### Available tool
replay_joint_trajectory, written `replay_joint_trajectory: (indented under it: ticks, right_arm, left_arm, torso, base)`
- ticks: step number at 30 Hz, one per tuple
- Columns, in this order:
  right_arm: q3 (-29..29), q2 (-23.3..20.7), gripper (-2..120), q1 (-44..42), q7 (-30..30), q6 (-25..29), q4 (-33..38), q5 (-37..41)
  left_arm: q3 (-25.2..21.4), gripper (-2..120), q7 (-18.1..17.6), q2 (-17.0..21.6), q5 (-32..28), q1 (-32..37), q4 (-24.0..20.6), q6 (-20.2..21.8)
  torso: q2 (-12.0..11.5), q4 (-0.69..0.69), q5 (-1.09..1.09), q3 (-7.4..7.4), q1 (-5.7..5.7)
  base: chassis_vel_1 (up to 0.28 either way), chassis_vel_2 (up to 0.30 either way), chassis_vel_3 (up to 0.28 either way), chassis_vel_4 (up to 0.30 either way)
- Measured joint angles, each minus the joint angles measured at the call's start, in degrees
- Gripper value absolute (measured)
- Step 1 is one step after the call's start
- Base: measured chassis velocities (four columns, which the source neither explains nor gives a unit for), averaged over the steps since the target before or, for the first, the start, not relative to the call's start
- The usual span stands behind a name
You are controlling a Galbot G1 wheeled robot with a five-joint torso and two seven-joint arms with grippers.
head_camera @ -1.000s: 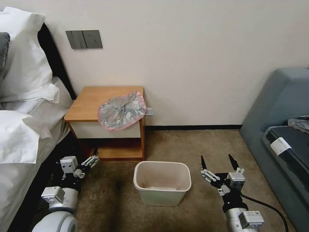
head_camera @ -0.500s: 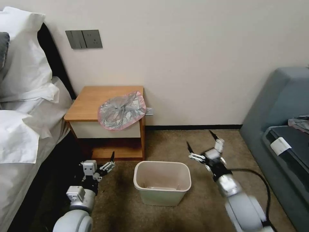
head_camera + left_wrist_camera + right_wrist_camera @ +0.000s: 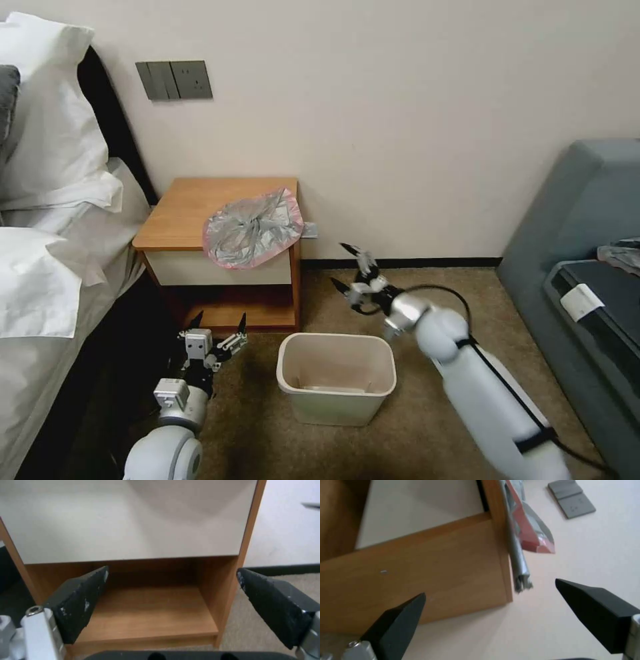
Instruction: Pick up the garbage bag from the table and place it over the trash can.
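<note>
The garbage bag (image 3: 252, 229), crinkled grey with a pink edge, lies on the right front of the table (image 3: 190, 203) and overhangs its edge. The beige trash can (image 3: 333, 403) stands on the carpet in front of the table, to its right. My right gripper (image 3: 340, 265) is open, low beside the table's right side and below the bag. The right wrist view shows the open right gripper (image 3: 489, 587), the table's side panel (image 3: 420, 575) and the bag's pink edge (image 3: 530, 533). My left gripper (image 3: 220, 320) is open near the floor, facing the table's lower shelf (image 3: 143, 610).
A bed with white pillows (image 3: 47, 200) fills the left side. A grey sofa (image 3: 587, 267) stands at the right. A switch panel (image 3: 173, 80) is on the wall above the table. Open carpet (image 3: 427, 293) lies between the trash can and the sofa.
My right arm has swung left and forward from beside the trash can to the table's right side. My left gripper has shifted right, toward the lower shelf.
</note>
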Motion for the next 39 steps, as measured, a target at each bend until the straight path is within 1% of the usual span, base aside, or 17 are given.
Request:
replay_joint_trajectory:
  ticks: [3,8,13,14,17,18,20,22,23,25,27,29,31,32,34,35,39]
  right_arm:
    - [-1.54,1.37,100,3.62,1.85,0.30,-3.68,-0.03]
    - [-2.64,1.65,99,4.97,2.79,0.32,-5.14,0.06]
    - [-3.05,1.77,81,5.00,2.84,0.04,-5.09,0.51]
    - [-3.05,1.77,81,5.00,2.84,0.04,-5.09,0.51]
    - [-3.32,2.18,65,4.97,2.66,-0.16,-5.14,0.69]
    - [-3.32,2.18,65,4.97,2.66,-0.16,-5.14,0.69]
    - [-3.34,2.35,55,4.97,2.65,-0.63,-5.15,1.06]
    - [-3.34,2.38,52,4.97,2.65,-0.86,-5.14,1.16]
    - [-3.34,2.38,43,4.97,2.61,-1.00,-5.13,1.22]
    - [-3.34,2.36,40,4.98,2.59,-1.03,-5.09,1.27]
    - [-3.49,2.09,28,5.08,2.59,-1.12,-5.06,1.48]
    - [-3.59,2.01,25,5.09,2.59,-1.14,-5.06,1.50]
    - [-3.66,2.01,14,5.06,2.61,-1.16,-5.06,1.50]
    - [-3.66,2.01,14,5.06,2.61,-1.16,-5.06,1.50]
    - [-3.66,1.95,7,4.96,2.65,-1.24,-4.99,1.59]
    - [-3.62,1.86,0,4.94,2.68,-1.41,-4.82,1.77]
    - [-3.41,1.81,0,4.67,3.14,-2.03,-4.13,2.52]
  left_arm:
    - [0.27,100,-0.09,-0.29,0.90,0.53,0.12,-0.16]
    - [0.23,100,-0.47,-0.51,1.39,0.86,0.25,-0.19]
    - [0.02,100,-0.56,-0.54,1.44,0.89,0.59,-0.27]
    - [0.02,100,-0.56,-0.54,1.44,0.89,0.59,-0.27]
    - [0.33,100,-0.62,-0.86,1.58,0.90,0.90,-0.30]
    - [0.33,100,-0.62,-0.86,1.58,0.90,0.90,-0.30]
    - [0.47,100,-0.73,-1.02,1.68,0.91,1.01,-0.30]
    - [0.49,100,-0.81,-1.04,1.70,0.92,1.05,-0.30]
    - [0.49,100,-0.86,-1.04,1.70,0.96,1.09,-0.30]
    - [0.48,100,-0.89,-1.04,1.70,1.00,1.10,-0.33]
    - [0.37,100,-0.92,-1.04,1.71,1.07,1.12,-0.37]
    - [0.33,100,-0.92,-1.06,1.70,1.07,1.15,-0.40]
    - [0.30,100,-0.93,-1.14,1.72,1.15,1.42,-0.58]
    - [0.30,100,-0.93,-1.14,1.72,1.15,1.42,-0.58]
    - [0.33,100,-0.94,-1.17,1.77,1.24,1.63,-0.71]
    - [0.35,100,-0.95,-1.20,1.80,1.24,1.77,-0.76]
    - [0.36,100,-1.08,-1.27,1.80,1.07,2.00,-0.78]
  torso:
    - [0.00,-0.01,0.00,0.00,0.00]
    - [0.00,-0.02,0.00,-0.01,0.00]
    - [0.00,-0.02,-0.01,-0.01,0.00]
    - [0.00,-0.02,-0.01,-0.01,0.00]
    - [0.00,-0.02,0.00,-0.02,0.00]
    - [0.00,-0.02,0.00,-0.02,0.00]
    - [0.00,-0.02,0.00,-0.02,0.00]
    - [0.00,-0.02,0.00,-0.02,0.00]
    - [0.00,-0.02,0.00,-0.01,0.00]
    - [0.00,-0.02,0.00,-0.02,0.00]
    - [0.00,-0.02,0.00,-0.02,0.00]
    - [0.00,-0.02,0.00,-0.02,0.00]
    - [0.00,-0.02,0.00,-0.02,0.00]
    - [0.00,-0.02,0.00,-0.02,0.00]
    - [0.00,-0.01,0.01,-0.01,0.00]
    - [0.00,-0.02,0.01,-0.02,0.00]
    - [0.00,-0.01,0.01,-0.02,0.00]
  base:
    - [0.000,0.000,0.000,0.000]
    - [0.000,0.000,0.000,0.000]
    - [0.000,0.000,0.000,0.000]
    - [0.000,0.000,0.000,0.000]
    - [0.000,0.000,0.000,0.000]
    - [0.000,0.000,0.000,0.000]
    - [0.000,0.000,0.000,0.000]
    - [0.000,0.000,0.000,0.000]
    - [0.000,0.000,0.000,0.000]
    - [0.000,0.000,0.000,0.000]
    - [0.000,0.000,0.000,0.000]
    - [0.000,0.000,0.000,0.000]
    - [0.000,0.000,0.000,0.000]
    - [0.000,0.000,0.000,0.000]
    - [0.000,0.000,0.000,0.000]
    - [0.000,0.000,0.000,0.000]
    - [0.000,0.000,0.000,0.000]
